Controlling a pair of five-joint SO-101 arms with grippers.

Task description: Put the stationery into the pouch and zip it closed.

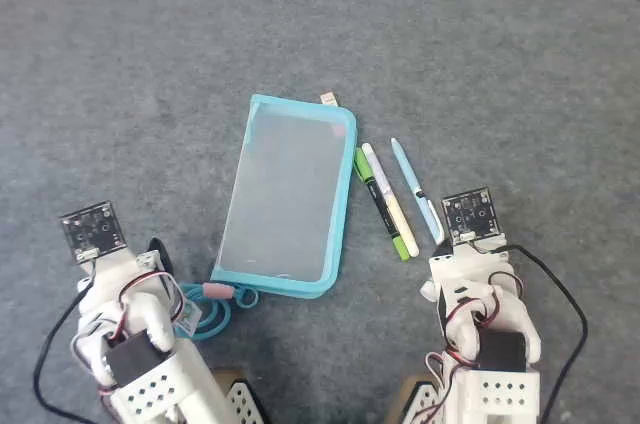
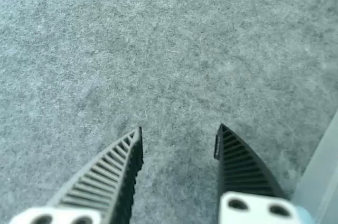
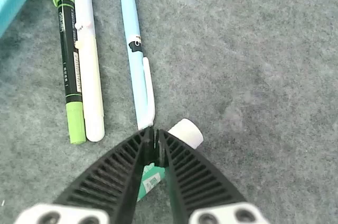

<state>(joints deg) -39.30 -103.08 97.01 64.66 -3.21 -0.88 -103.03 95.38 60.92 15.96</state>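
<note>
A translucent pouch [image 1: 288, 194] with a teal rim lies flat in the middle of the grey felt. To its right lie three pens side by side: a green marker [image 1: 381, 206] [image 3: 67, 71], a white one [image 1: 390, 199] [image 3: 88, 65] and a light blue pen [image 1: 415, 189] [image 3: 134, 49]. My right gripper [image 3: 153, 131] is shut at the near end of the blue pen, nothing between its fingers. Under it lies a small white item with a green label [image 3: 186, 132]. My left gripper [image 2: 179, 131] is open over bare felt, left of the pouch.
A teal cord with a pink tag [image 1: 215, 292] trails from the pouch's near left corner, close to the left arm [image 1: 130, 334]. The right arm [image 1: 485, 329] stands by the pens' near ends. A pale edge, likely the pouch [image 2: 323, 182], borders the left wrist view.
</note>
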